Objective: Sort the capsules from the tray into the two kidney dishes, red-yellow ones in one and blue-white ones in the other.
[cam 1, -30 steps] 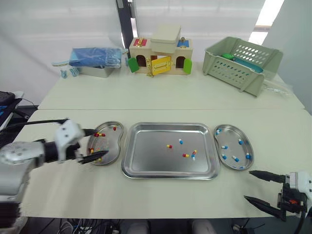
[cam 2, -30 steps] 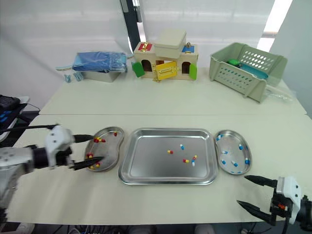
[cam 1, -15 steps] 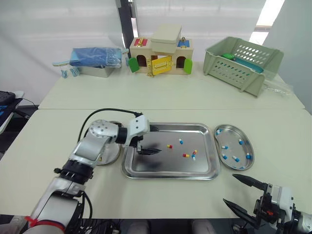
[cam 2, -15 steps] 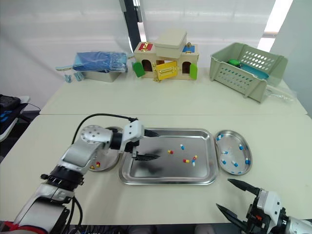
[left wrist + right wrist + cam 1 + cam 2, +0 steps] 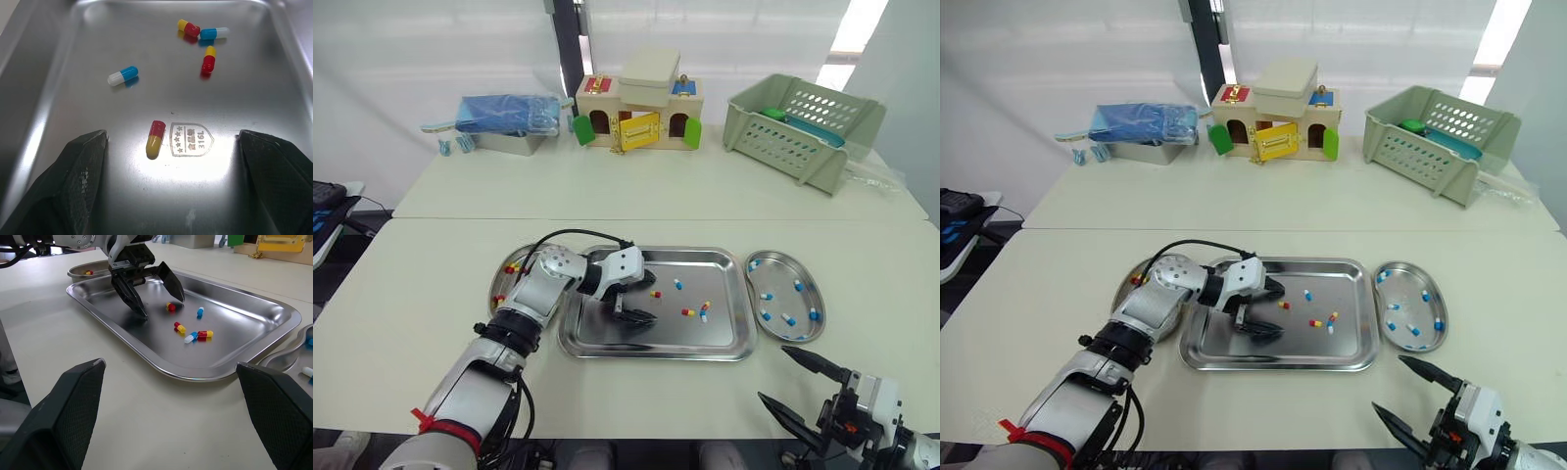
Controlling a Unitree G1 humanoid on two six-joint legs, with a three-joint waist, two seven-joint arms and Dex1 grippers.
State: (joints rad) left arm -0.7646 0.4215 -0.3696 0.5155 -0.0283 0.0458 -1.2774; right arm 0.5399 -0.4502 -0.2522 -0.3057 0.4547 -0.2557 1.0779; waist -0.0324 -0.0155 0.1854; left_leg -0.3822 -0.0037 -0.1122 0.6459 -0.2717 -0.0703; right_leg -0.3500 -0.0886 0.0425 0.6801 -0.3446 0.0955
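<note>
- Reaching into the shallow rectangular steel tray, the left gripper hangs low over its floor with its two black fingers spread wide, nothing held.
- One red-and-yellow capsule lies on the tray floor between those fingers in the left wrist view, touched by neither; the wide spread looks chosen to bracket it before closing.
- Four more capsules wait further along the tray: a lone blue-and-white capsule and a loose cluster of three, two red-yellow and one blue-white.
- Flanking the tray, the left steel kidney dish holds red-yellow capsules and the right steel kidney dish blue-white ones, so each sits near the arm that serves it.
- Parked low over the near tabletop, the right gripper is wide and empty, probably waiting its turn.
- A second ago the left gripper was at the left dish; half a second ago it had reached the tray's left part; now it stands over the capsule.
</note>
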